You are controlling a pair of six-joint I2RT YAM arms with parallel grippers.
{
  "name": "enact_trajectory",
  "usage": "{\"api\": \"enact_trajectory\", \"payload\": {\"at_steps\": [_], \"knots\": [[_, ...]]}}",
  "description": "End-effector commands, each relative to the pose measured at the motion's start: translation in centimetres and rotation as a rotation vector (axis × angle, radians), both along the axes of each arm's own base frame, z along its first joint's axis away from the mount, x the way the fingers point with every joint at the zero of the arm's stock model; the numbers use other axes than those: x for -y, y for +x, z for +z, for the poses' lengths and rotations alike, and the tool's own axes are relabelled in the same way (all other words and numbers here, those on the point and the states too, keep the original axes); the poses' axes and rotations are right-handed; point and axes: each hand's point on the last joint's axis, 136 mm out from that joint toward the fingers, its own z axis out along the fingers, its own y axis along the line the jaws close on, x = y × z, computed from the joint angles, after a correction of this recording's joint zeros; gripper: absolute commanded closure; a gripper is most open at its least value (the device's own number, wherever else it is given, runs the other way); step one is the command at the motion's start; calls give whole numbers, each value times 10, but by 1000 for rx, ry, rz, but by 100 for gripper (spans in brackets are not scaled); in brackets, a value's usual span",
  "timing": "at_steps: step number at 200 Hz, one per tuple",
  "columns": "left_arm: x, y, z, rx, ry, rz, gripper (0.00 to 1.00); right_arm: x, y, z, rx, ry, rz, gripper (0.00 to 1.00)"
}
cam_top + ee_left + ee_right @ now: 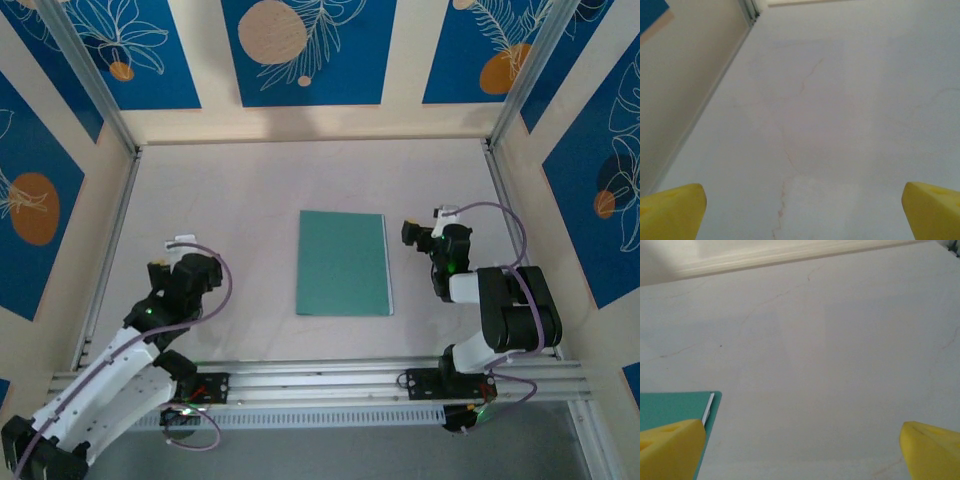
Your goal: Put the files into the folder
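**Folder shut at mid-counter, both my tools released**

The pale counter [250, 180] spreads out ahead of me, its surface marked with faint hairline cracks. The teal-green folder [342, 262] lies flat and closed at its middle, long sides running away from me, between my two arms and touching neither.

My left tool [183, 258] sits high over bare counter, well to the left of the folder. In my left wrist view its yellow fingers [672, 210] stand wide apart with nothing between them.

My right tool [425, 232] sits just beside the folder's right side, near its far corner. It too is spread wide and grasps nothing, and that corner [670, 407] lies close by its left finger [670, 447].

The files [388, 290] show as a thin white sliver along the folder's right edge, tucked under the cover. My right wrist view catches the same white strip [708, 407] at the corner.
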Motion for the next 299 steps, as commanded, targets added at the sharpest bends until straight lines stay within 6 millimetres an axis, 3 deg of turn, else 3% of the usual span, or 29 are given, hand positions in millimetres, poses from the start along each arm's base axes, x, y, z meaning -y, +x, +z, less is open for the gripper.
{"api": "enact_trajectory", "payload": {"at_steps": [1,29,52,83,111,166,200,220,256,283,299], "knots": [[-5,32,5,84,3,-15,0,2,4,3,6,-27,-10,1],[-12,68,-29,-5,15,-22,0,2,4,3,7,-27,-10,1],[-13,95,-38,86,-6,-45,0,2,4,4,9,-27,-11,1],[-22,115,-53,115,-55,-21,0,1,4,3,8,-27,-9,1],[-27,120,-63,113,-105,-26,0,2,4,3,8,-27,-10,1],[-34,133,-64,173,-134,-84,0,2,4,3,8,-27,-10,1],[-25,120,-59,263,-122,-137,0,2,4,3,6,-27,-10,1],[-16,103,-67,372,-117,-193,0,2,4,3,8,-28,-10,1],[-16,121,-69,301,-115,-195,0,2,4,3,8,-29,-11,1],[-3,137,-78,201,-126,-266,0,1,4,3,8,-29,-9,1],[-3,138,-80,189,-125,-262,0,1,4,3,7,-28,-9,1]]}}
